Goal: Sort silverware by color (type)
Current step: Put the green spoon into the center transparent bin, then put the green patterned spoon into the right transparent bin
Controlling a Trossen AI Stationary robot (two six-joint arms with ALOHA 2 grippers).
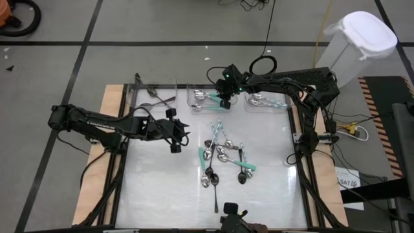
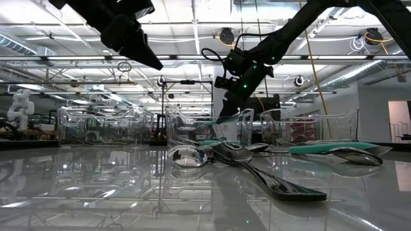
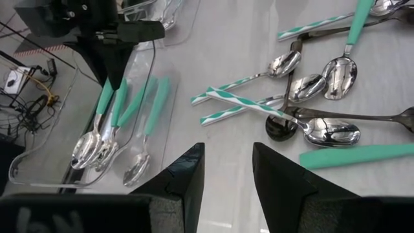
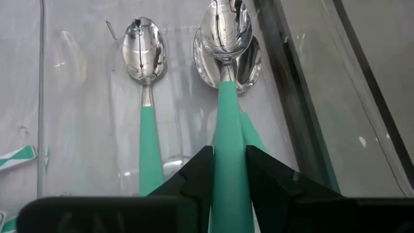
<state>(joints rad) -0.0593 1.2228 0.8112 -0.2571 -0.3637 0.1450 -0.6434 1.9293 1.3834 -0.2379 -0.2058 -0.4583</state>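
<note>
**Right pincer grips a teal-handled spoon over the middle bin**

The right pincer (image 4: 228, 169) is clamped on the handle of a teal-handled spoon (image 4: 226, 77), its bowl hanging over the middle clear bin (image 1: 202, 98) at the far edge of the desk (image 1: 162, 188). Beneath that bowl lies another silver bowl, and just beside it in the same bin rests a second teal-handled spoon (image 4: 145, 97). From above, this pincer sits over the bin's right end, with another clear bin (image 1: 266, 100) holding spoons just to its right.

The left pincer (image 3: 228, 178) hovers above the desk left of centre, its fingers parted with nothing between them. Ahead of it lies the loose pile of silverware (image 1: 223, 158) at the desk's middle: spoons with teal handles, striped teal-and-white handles and all-dark ones, crossing and touching. A third bin (image 1: 155, 94) stands at the far left, with dark utensils in it.
</note>
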